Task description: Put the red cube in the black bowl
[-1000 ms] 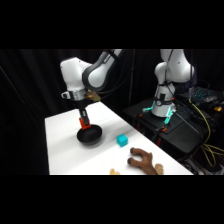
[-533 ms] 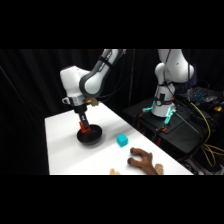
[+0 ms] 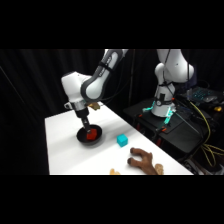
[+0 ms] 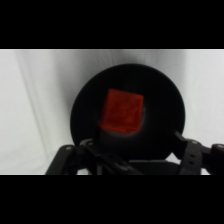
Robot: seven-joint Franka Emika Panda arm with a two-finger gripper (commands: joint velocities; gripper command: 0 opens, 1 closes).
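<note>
White flat table (image 3: 65,150) runs from upper left to lower right in the side view; black curtain behind it, dark all round. Right of the table: a dark stand with the arm's white base (image 3: 167,85), teal parts at its foot, yellow cables trailing off to the right.

Glossy black round shallow bowl (image 3: 89,135) sits on the table near its middle, closer to the far end. Small red-orange cube (image 3: 91,134) lies inside the bowl, on its floor. Wrist view confirms: red cube (image 4: 121,111) about centred in the black bowl (image 4: 90,105), one flat face up, turned slightly askew, not touching the wall as far as I can see.

White arm's two-finger gripper (image 3: 86,123) hangs right over the bowl, tips well above rim height on the bowl's far-left side. Wrist view shows black linkage at the bottom edge with the two fingers (image 4: 187,147) spread wide, one each side of the bowl's near rim; nothing between them. Cube is free of the gripper (image 4: 131,150).

Small teal cube (image 3: 122,140) on the table right of the bowl, near but apart. A person's hand (image 3: 142,161) rests on the table's near right edge, in front of the teal cube. Small tan item (image 3: 115,171) at the near edge, can't identify.

Open table: whole left strip and the far end behind the bowl. Right side is crowded.
</note>
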